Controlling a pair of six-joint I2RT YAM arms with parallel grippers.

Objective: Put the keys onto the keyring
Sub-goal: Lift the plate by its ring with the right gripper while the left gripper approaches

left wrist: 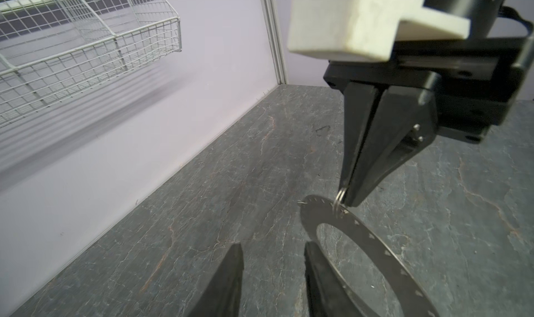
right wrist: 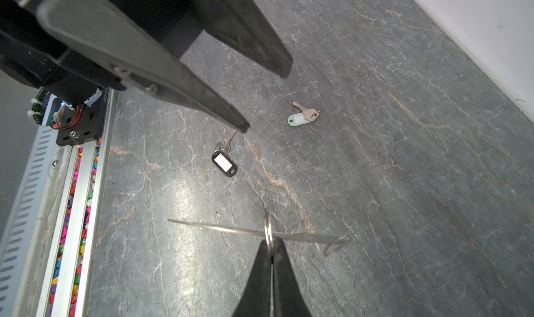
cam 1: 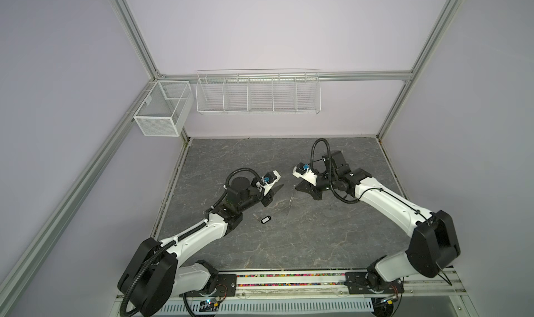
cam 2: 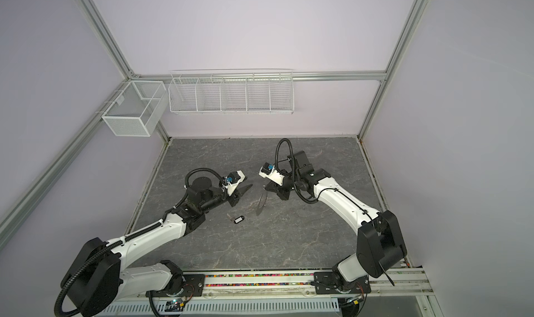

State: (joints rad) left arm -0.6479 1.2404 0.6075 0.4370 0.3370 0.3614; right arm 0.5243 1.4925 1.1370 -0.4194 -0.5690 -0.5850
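In right gripper (right wrist: 271,244), clamped shut: small loop (right wrist: 268,226) on raised keyring (right wrist: 219,228). Left gripper (left wrist: 271,249) apart, empty. Black-tag key (right wrist: 224,159), white-tag key (right wrist: 303,116) loose on table (right wrist: 404,185); neither threaded yet.

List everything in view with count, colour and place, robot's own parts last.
keyring: 1, grey, hanging above the table from the right gripper
small wire ring: 2, silver, threaded on the keyring's rim
black-tag key: 1, silver, flat on the table
white-tag key: 1, silver, flat on the table, apart from the black-tag key
table: 1, grey marbled
mesh basket: 1, white, mounted at the back-left corner
divided wire rack: 1, white, on the back wall
coloured beads: many, mixed colours, in the front rail
left gripper: 1, black fingers open, near the keyring
right gripper: 1, black fingers shut on one small wire ring
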